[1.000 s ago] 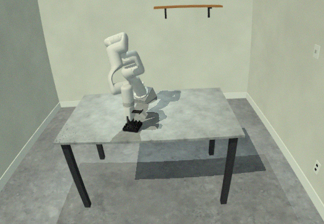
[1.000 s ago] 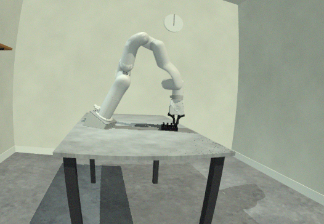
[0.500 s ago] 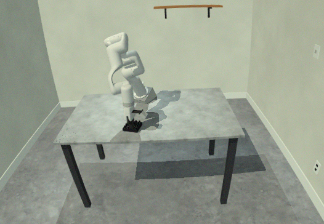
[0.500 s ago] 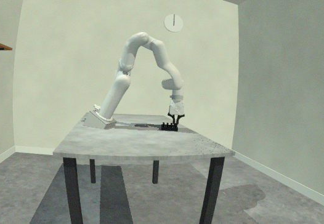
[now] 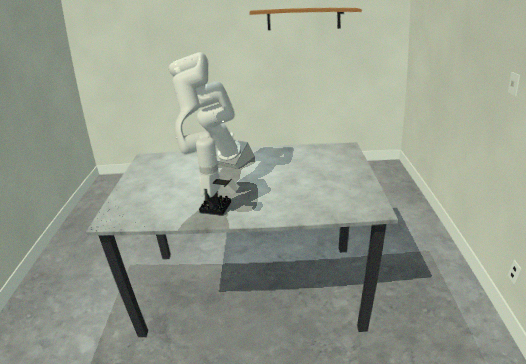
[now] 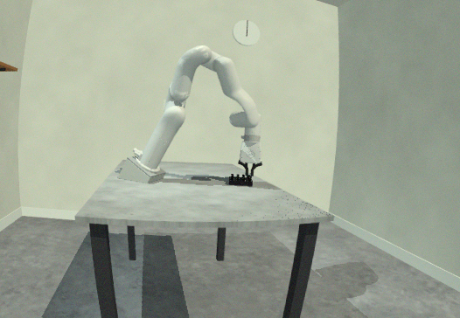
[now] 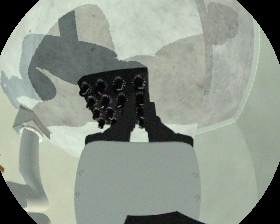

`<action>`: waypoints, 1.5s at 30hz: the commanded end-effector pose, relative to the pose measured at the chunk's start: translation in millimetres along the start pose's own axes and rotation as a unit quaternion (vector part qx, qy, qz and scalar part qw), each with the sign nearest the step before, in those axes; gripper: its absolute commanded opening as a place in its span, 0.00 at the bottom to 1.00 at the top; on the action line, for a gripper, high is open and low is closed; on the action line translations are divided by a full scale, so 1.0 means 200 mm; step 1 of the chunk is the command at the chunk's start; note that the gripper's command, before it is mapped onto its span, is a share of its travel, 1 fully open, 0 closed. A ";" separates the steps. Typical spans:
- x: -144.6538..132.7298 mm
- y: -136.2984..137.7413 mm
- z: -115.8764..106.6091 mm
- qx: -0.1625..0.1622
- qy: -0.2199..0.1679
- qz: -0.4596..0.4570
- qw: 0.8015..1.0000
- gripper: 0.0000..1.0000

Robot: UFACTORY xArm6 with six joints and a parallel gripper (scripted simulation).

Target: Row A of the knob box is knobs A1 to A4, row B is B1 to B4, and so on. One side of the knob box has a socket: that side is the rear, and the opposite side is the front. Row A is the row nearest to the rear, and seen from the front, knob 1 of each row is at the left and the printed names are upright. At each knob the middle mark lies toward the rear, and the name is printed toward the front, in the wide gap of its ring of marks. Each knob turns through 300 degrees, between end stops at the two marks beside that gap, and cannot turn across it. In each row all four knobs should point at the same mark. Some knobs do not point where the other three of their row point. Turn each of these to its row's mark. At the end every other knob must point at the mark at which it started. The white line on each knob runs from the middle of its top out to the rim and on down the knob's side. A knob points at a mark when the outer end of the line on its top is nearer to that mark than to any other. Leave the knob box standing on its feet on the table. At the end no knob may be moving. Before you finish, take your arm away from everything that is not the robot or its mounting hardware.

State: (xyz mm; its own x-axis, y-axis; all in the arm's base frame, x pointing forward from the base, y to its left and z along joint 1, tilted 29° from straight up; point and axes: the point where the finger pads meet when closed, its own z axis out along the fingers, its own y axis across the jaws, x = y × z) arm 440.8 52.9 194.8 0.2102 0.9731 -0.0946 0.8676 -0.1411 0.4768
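Observation:
The knob box (image 5: 215, 210) is a small black box with rows of black knobs, standing on the grey table left of its middle. It also shows in the exterior view (image 6: 240, 180) and in the wrist view (image 7: 116, 99). My gripper (image 5: 210, 196) points straight down over the box. Its dark fingers (image 6: 249, 175) reach down among the knobs at the box's right end in that view. In the wrist view the fingers are closed on a knob at the near edge of the box. The knob's name, its white line and the marks are too small to read.
The arm's base (image 6: 141, 170) stands on the table behind the box. The table edge (image 5: 237, 227) lies a short way in front of the box. A wooden shelf (image 5: 305, 11) hangs on the far wall.

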 end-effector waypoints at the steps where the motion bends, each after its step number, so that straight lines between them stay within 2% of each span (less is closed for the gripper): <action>1: 0.00 0.01 -0.01 -0.002 0.001 0.020 1.000 0.08; 15: 0.00 0.01 -0.01 -0.002 0.001 0.128 0.992 0.08; 28: 0.00 0.01 -0.01 -0.002 0.001 0.284 0.959 0.08; 30: 0.00 0.01 -0.01 -0.002 0.001 0.284 0.959 0.08; 37: 0.00 0.01 -0.01 -0.001 0.001 0.373 0.928 0.08; 45: 0.00 0.01 -0.01 -0.001 0.001 0.468 0.883 0.08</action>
State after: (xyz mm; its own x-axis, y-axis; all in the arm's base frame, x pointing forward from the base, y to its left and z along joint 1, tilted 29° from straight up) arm 440.8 52.8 194.9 0.8125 0.4894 0.3167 0.3730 -0.8540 0.3627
